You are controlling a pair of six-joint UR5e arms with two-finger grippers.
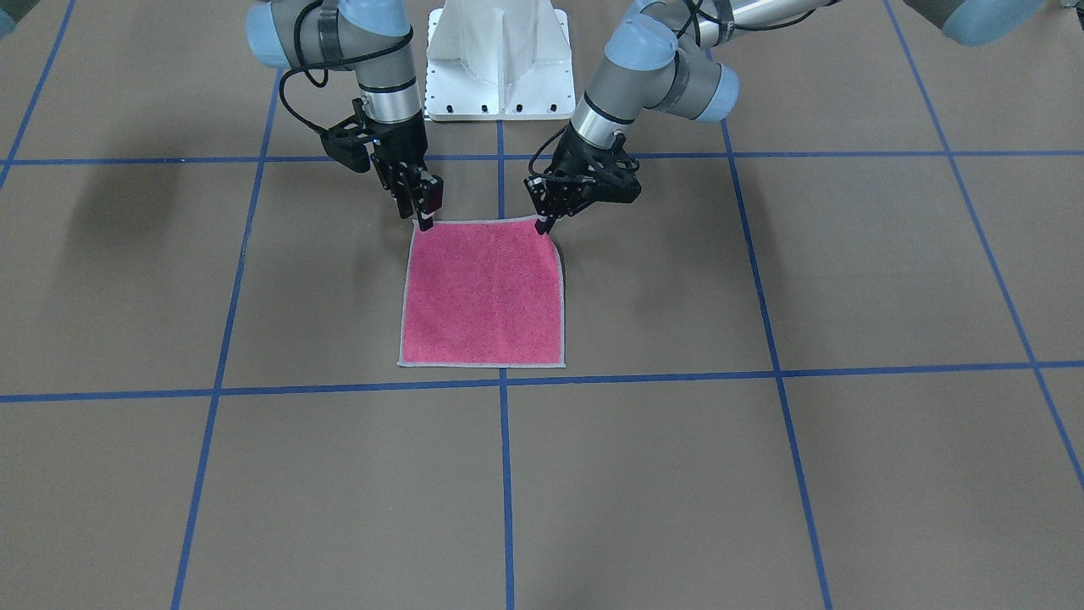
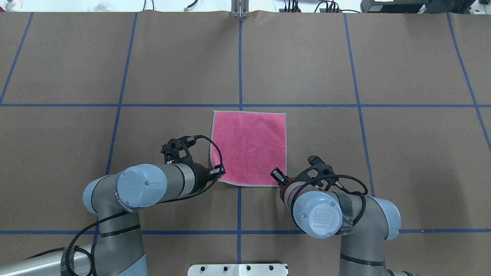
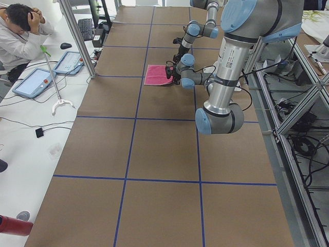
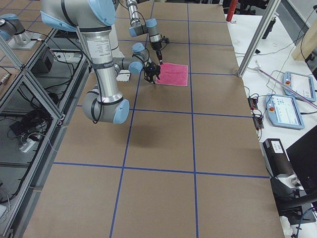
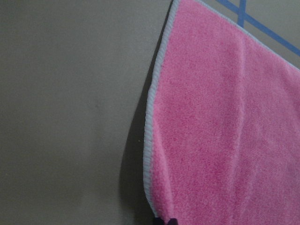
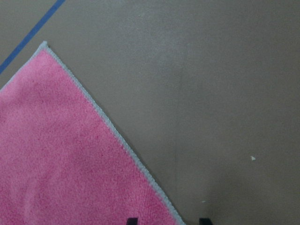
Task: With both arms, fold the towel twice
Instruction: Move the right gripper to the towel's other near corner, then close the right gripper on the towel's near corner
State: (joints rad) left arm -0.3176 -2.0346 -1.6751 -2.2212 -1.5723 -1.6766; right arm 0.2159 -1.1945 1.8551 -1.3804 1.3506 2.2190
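Overhead exterior shows the left gripper [image 2: 218, 171] at the near left corner of the towel [image 2: 251, 147], its jaws pinched together on the cloth. That side's edge bows inward and lifts a little off the brown surface [image 2: 345, 153]. The right gripper [image 2: 277, 177] stands at the near right corner, jaws apart and straddling the stitched edge. Beyond them the towel lies pink face up and flat, its far edge just short of a blue tape line [image 2: 307, 105].

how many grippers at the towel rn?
2. Left gripper pinches the towel at its robot-side corner on the left; right gripper straddles the other robot-side corner, fingers apart.
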